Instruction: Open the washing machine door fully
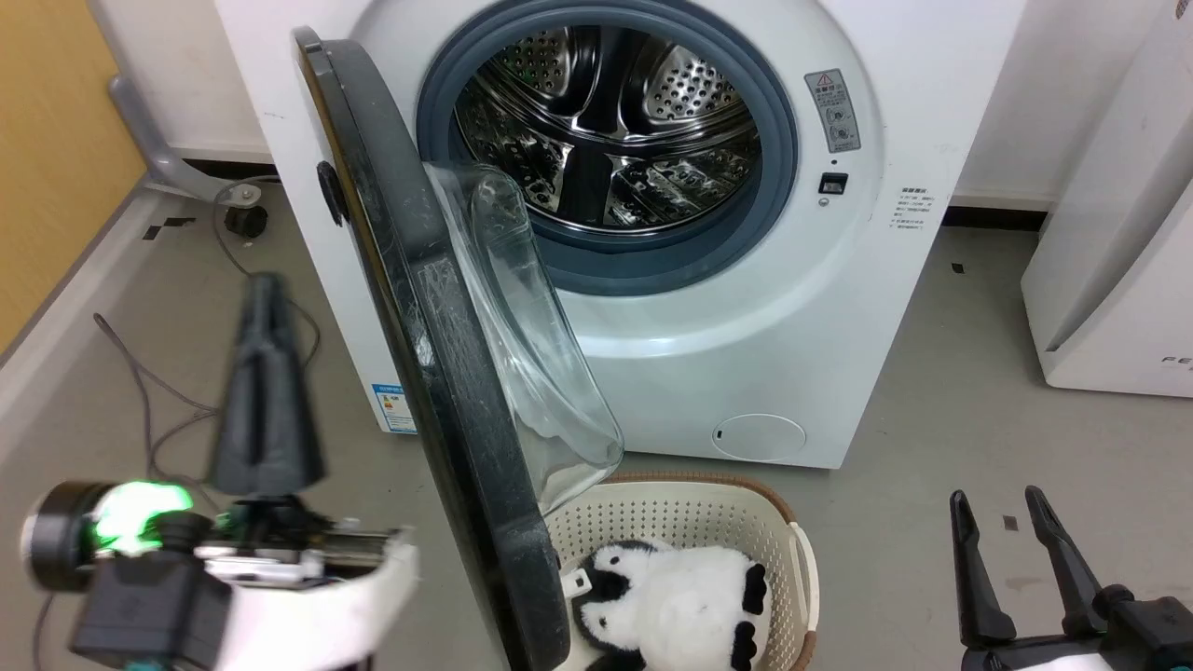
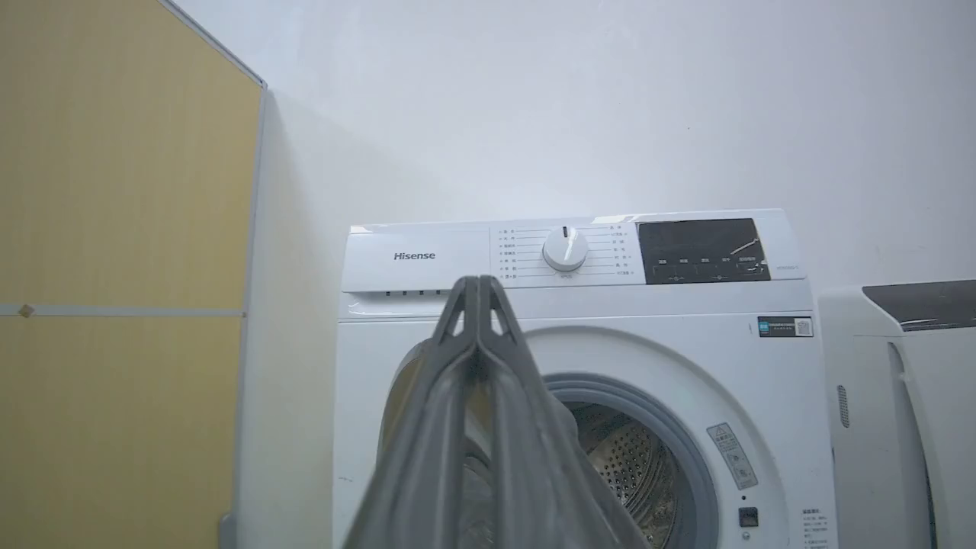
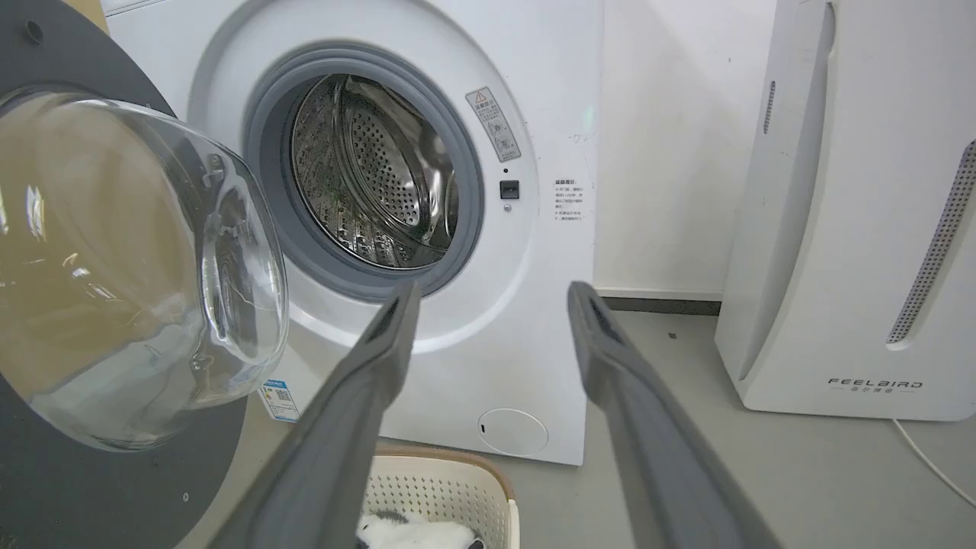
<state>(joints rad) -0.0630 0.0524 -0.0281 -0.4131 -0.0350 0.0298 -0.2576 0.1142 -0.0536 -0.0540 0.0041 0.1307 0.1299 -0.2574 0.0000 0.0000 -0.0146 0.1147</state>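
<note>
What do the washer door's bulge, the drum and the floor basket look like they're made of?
Door bulge: clear glass or hard plastic, glossy; you see through it and it throws reflections.
Drum: polished steel, likely stainless; mirror-like, punched with holes.
Basket: cream moulded plastic, matte, perforated wall, brownish rim.

Laundry corner in a lab-like test room, not a lived-in home: white front-load washing machine (image 1: pixel 746 354) on a bare grey floor (image 1: pixel 951 419), perforated laundry basket (image 1: pixel 671 527) in front, FEELBIRD appliance (image 3: pixel 839 229) beside it, plain white wall (image 2: pixel 610 114), yellow partition panel (image 2: pixel 114 229), loose cables (image 1: pixel 144 396) on the floor.
</note>
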